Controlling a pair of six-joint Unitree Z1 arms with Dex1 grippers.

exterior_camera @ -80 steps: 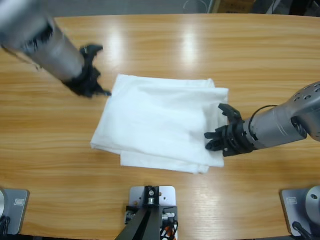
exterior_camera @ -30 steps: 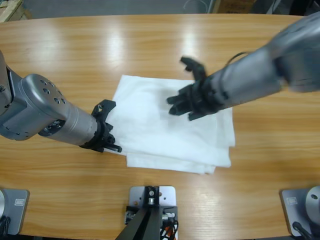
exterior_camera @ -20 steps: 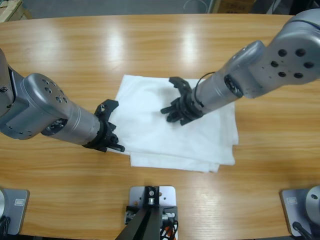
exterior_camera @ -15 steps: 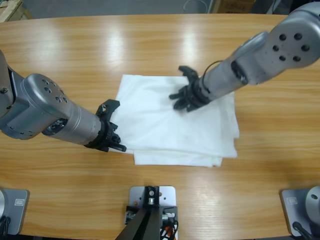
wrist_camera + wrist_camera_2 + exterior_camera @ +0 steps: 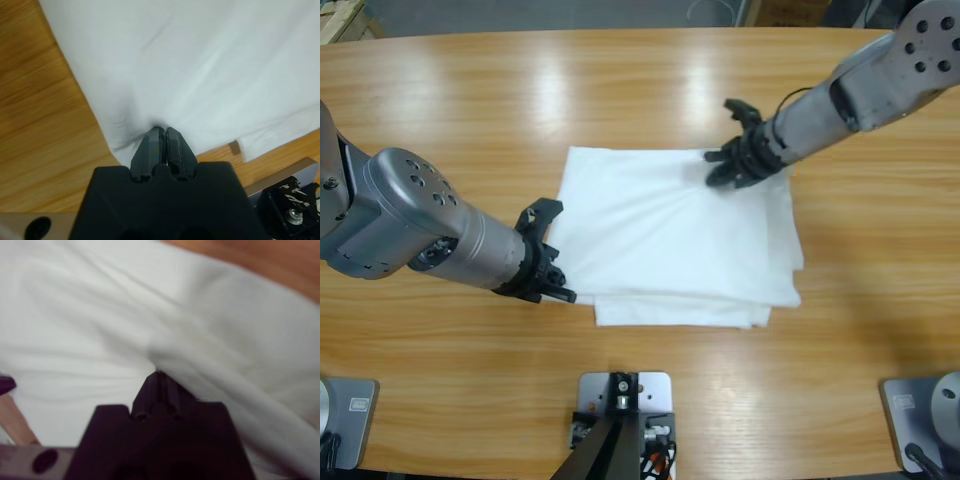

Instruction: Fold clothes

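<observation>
The folded white T-shirt (image 5: 680, 235) lies flat mid-tabletop (image 5: 620, 90). The left claw (image 5: 548, 268) pinches the T-shirt's near-left edge, jaws closed; the right claw (image 5: 735, 158) is shut and pressing down near its far-right corner.

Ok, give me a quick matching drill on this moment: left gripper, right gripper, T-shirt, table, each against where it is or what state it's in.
Things:
1. left gripper
2. right gripper
3. T-shirt
4. table

Places or states:
A. lies folded, in layers, white
B. shut on the shirt's near left edge
C. bare glossy wood along the far side
D. shut and pressing down on the shirt near its far right corner

Pairs: 1-B, 2-D, 3-A, 4-C
</observation>
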